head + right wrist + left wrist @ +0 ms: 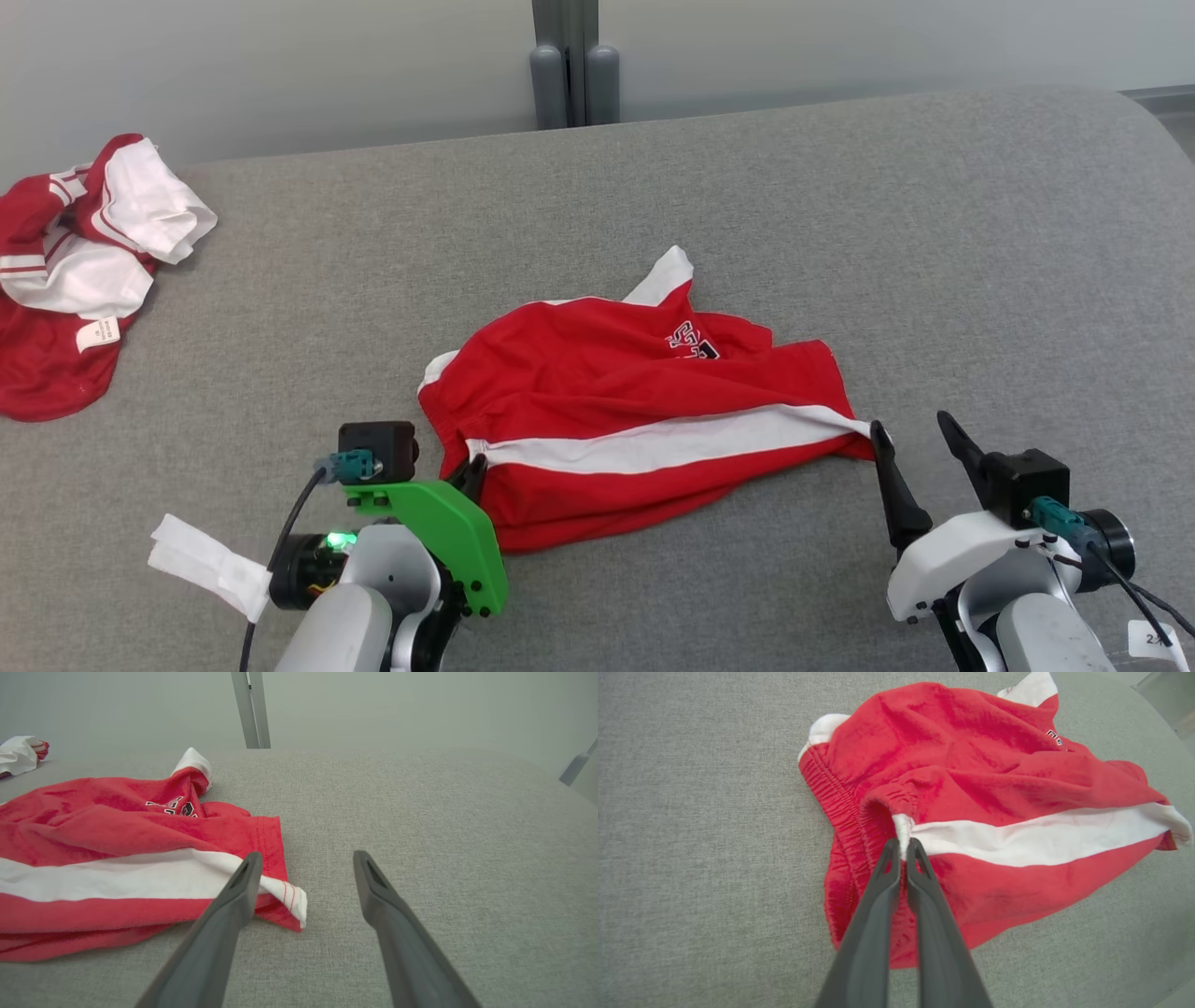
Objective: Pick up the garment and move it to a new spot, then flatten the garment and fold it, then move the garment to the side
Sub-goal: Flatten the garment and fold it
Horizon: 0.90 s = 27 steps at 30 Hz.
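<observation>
- left gripper (903,848): clenched on the garment (635,392), pinching the gathered waistband (840,807) right where the white stripe (1031,835) begins.
- right gripper (306,858): released, jaws wide, low over the worktop (840,205). Its inner finger (243,877) sits at the hem corner (292,900) at the stripe's other end; can't tell if it touches.
- garment: red shorts, rumpled, not flat, lying mid-width on the worktop towards the near edge, spanning the gap between the two grippers. One white-tipped corner (667,271) pokes towards the far edge.
- handling, my read: light, soft and limp, so it won't hold shape. It'll sag and drape from any single pinch point.
- elastic waistband is the thickest, firmest bit, so it's the best purchase. The hem is thin, so take both layers or it may slip out.
- grip plan: waistband end plus stripe hem corner, then tension along the stripe to spread it.
- textured grey cover probably drags on the cloth; lift rather than slide.
- second red-and-white garment (65,280) is bunched at the far-left corner, well apart.
</observation>
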Motion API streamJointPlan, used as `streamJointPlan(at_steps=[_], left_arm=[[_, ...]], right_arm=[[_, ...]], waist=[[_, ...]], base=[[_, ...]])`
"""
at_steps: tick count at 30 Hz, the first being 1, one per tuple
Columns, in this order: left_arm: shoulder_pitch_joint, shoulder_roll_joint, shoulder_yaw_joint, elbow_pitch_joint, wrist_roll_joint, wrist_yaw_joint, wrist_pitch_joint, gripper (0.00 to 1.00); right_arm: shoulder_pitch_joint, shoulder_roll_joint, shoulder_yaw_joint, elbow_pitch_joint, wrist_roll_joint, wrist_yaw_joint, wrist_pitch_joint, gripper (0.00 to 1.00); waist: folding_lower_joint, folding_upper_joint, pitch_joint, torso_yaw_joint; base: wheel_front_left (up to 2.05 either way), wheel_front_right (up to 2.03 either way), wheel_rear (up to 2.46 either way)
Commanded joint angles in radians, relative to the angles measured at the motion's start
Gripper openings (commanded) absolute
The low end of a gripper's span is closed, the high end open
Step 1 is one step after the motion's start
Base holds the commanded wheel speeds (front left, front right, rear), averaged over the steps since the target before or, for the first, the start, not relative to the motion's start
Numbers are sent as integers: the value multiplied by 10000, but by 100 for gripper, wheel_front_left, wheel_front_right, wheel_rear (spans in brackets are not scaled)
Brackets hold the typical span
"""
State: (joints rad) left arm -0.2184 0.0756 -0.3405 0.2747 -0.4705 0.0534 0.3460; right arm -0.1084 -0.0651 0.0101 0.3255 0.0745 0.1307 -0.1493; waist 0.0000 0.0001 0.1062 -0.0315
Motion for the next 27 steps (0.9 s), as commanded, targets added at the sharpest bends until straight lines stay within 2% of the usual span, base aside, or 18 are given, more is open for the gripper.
streamJointPlan(at_steps=[1,8,16,18,19,20,21,22,24,25,27], left_arm=[[133,6,40,-50,-53,80,-72,0],[296,-24,2,-72,-165,163,-211,0],[389,-30,-89,-16,-196,188,-262,0],[410,-29,-100,-23,-215,181,-282,0],[414,-22,-103,-29,-216,195,-296,0],[420,-15,-105,-34,-223,202,-300,0],[438,-7,-107,-42,-236,193,-316,0],[460,0,-108,-50,-242,199,-327,0],[503,21,-110,-65,-253,224,-356,0],[516,26,-105,-89,-269,234,-387,0],[543,41,-92,-115,-289,245,-420,0]], right_arm=[[-155,-142,91,116,115,1,177,100],[-587,-549,453,994,323,1,589,100],[-1105,-567,946,2179,811,1,504,100],[-1175,-571,1061,2346,881,1,415,87],[-1221,-576,1135,2421,920,1,374,63],[-1259,-585,1189,2471,943,1,304,48],[-1300,-601,1250,2518,980,1,251,39],[-1319,-618,1285,2571,1004,1,209,35],[-1352,-638,1397,2685,1073,1,162,9],[-1383,-660,1444,2696,1085,1,103,0],[-1427,-708,1515,2711,1099,1,5,0]], waist=[[0,-1,11,22],[0,-1,77,125],[0,-1,28,276],[0,-1,7,289],[0,-1,-7,295],[0,-1,-20,296],[0,-1,-36,295],[0,-1,-49,293],[0,-1,-84,283],[0,-1,-103,276],[0,-1,-131,264]], base=[[0,0,0],[0,0,0],[0,0,0],[0,0,0],[0,0,0],[0,0,0],[0,0,0],[0,0,0],[0,0,0],[0,0,0],[0,0,0]])
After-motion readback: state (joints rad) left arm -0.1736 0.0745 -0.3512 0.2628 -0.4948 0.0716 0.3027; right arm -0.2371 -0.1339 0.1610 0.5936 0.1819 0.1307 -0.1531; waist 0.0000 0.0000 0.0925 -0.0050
